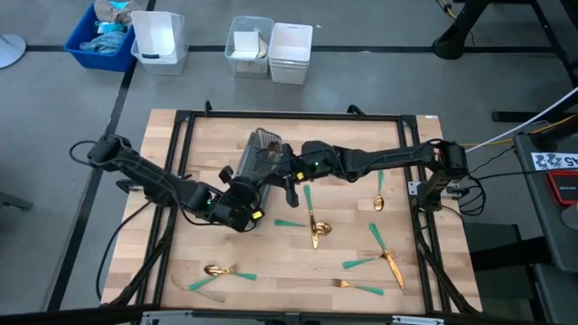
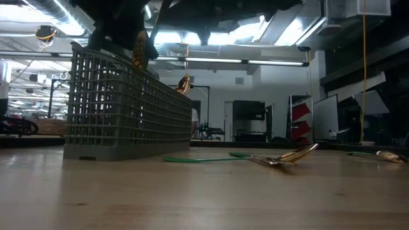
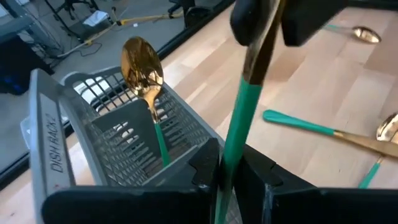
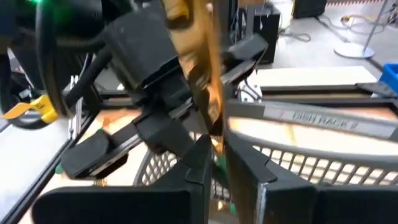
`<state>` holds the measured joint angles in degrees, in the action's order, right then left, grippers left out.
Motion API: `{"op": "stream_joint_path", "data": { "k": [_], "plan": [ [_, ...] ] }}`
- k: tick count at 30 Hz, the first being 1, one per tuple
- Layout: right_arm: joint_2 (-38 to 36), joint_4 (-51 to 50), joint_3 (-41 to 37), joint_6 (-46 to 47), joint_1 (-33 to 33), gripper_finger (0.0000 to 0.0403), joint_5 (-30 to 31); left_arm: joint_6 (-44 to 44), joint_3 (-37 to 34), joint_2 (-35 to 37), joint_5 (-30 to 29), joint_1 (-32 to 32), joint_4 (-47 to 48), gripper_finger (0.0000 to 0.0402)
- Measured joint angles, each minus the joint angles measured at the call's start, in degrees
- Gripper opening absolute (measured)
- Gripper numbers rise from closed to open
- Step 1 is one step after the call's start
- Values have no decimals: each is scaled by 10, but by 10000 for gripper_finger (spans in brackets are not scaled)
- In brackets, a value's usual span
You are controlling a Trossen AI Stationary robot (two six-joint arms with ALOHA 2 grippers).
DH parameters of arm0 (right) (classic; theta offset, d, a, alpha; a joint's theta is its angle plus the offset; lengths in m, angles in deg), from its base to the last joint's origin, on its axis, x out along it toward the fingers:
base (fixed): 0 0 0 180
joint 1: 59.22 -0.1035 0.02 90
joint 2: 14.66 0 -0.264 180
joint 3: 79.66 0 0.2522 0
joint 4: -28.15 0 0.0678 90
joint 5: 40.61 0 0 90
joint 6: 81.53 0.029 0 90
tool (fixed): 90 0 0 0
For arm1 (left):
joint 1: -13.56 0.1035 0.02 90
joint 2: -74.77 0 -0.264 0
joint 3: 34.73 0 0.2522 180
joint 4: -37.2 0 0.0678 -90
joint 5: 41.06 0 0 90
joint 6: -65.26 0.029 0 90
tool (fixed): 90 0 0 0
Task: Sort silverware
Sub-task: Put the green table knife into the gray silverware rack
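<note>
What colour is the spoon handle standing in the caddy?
Teal-green handle, clearest in the left wrist view.

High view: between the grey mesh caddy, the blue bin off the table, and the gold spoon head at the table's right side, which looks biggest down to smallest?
1. Blue bin, though partly cut off by the picture's edge.
2. Grey mesh caddy, partly hidden by the arms, so its rank against the bin is unsure.
3. Gold spoon head, clearly smallest.

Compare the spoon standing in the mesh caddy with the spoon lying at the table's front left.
The spoon in the caddy stands upright, bowl up; the front-left spoon lies flat on the table. The first sits inside the grey caddy; the second is loose, beside another teal-handled piece. Both have gold bowls and teal handles.
</note>
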<state>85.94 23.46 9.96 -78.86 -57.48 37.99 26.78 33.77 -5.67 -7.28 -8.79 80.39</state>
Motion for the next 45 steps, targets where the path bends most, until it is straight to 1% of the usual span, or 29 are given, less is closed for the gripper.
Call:
{"op": "stream_joint_path", "data": {
  "k": [5, 8, 12, 16, 24, 30, 33, 39, 45],
  "plan": [
    [3, 4, 0, 0, 0, 49, -2, 14, 0, -13, 31, 17, -2, 22],
    [3, 4, 0, 0, 1, 49, -1, 14, 0, -19, 36, 22, 0, 20],
    [3, -1, 0, -1, 1, 49, -1, 15, 0, -18, 38, 23, 1, 30],
    [3, -11, 0, -1, 1, 49, 0, 38, 0, -16, 37, 23, 0, 41],
    [3, -30, 0, -2, 1, 49, 2, 44, 0, -16, 60, 23, -1, 44],
    [3, -32, 0, -18, 1, 49, 2, 44, 0, -15, 63, 17, -1, 45],
    [1, -35, 0, -21, 1, 49, 2, 44, 1, -1, 68, 8, 1, 45],
    [-7, -44, 1, -36, 2, 49, 3, 44, 9, 51, 72, -22, 0, 45],
    [-7, -81, 1, -49, 2, 49, 4, 44, 9, 93, 72, -49, 0, 45]
  ]
}}
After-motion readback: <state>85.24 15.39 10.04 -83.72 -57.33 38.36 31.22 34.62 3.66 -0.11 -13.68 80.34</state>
